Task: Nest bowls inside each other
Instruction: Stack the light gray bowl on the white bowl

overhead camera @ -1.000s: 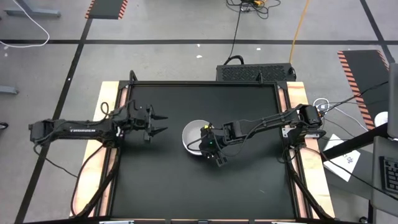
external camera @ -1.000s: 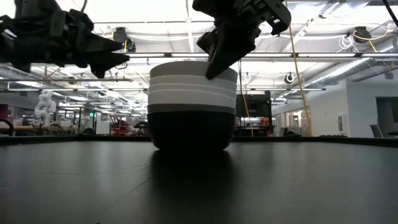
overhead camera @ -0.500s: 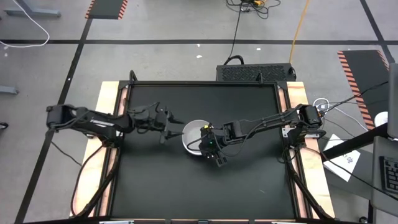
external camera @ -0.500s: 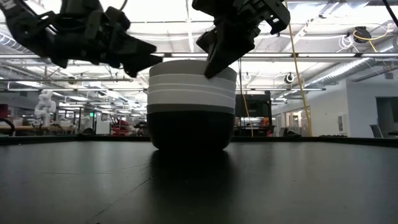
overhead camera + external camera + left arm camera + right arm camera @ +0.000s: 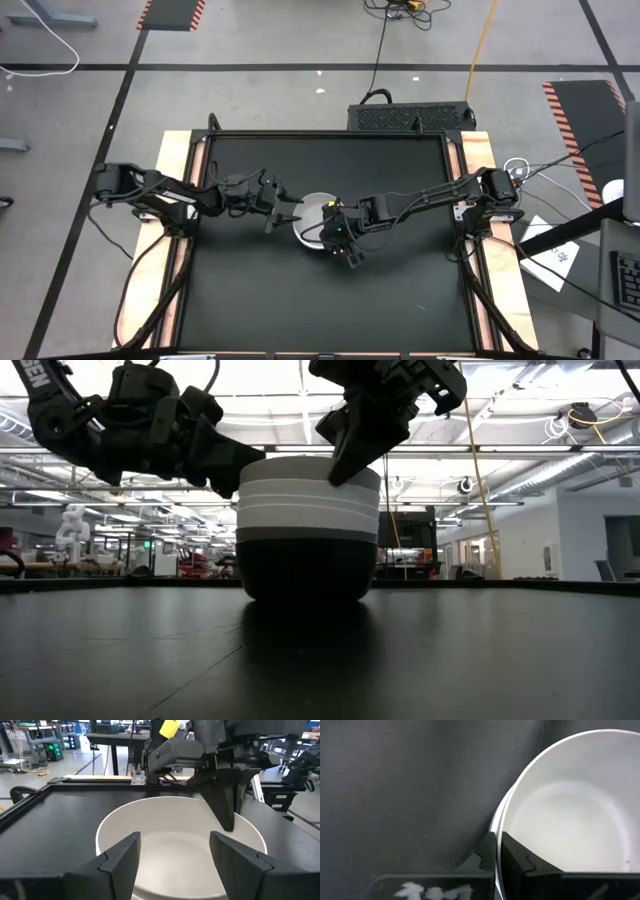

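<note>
A stack of nested bowls (image 5: 309, 530), a white bowl (image 5: 314, 213) on top and a black bowl (image 5: 305, 570) at the bottom, stood near the middle of the black desk (image 5: 400, 290). The right claw (image 5: 345, 458) had its fingers pinched together on the top bowl's rim. The left claw (image 5: 290, 213), fingers apart, hovered at the stack's opposite edge.
</note>
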You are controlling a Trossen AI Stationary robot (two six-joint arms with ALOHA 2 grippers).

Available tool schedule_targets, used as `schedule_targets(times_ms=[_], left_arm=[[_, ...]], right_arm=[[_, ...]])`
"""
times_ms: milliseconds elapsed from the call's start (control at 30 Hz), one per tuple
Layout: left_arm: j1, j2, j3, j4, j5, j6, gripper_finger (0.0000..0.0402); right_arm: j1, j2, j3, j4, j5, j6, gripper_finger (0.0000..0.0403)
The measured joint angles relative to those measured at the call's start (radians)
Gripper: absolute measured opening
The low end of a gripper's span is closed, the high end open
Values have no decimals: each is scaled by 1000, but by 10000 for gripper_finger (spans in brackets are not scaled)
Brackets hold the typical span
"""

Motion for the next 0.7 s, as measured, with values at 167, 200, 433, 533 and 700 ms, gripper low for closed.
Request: schedule_targets(times_ms=[167, 200, 433, 533, 700], left_arm=[[-9, 3, 0, 0, 0, -5, 239], [-11, 3, 0, -3, 0, -5, 239], [-36, 3, 0, -32, -24, 0, 239], [-45, 19, 0, -34, -47, 3, 239], [-49, 84, 1, 27, -55, 2, 239]], right_arm=[[0, 0, 0, 7, 0, -1, 0], [0, 0, 0, 7, 0, -1, 0], [0, 0, 0, 7, 0, 1, 0], [0, 0, 0, 6, 0, 2, 0], [0, -1, 0, 5, -3, 4, 0]])
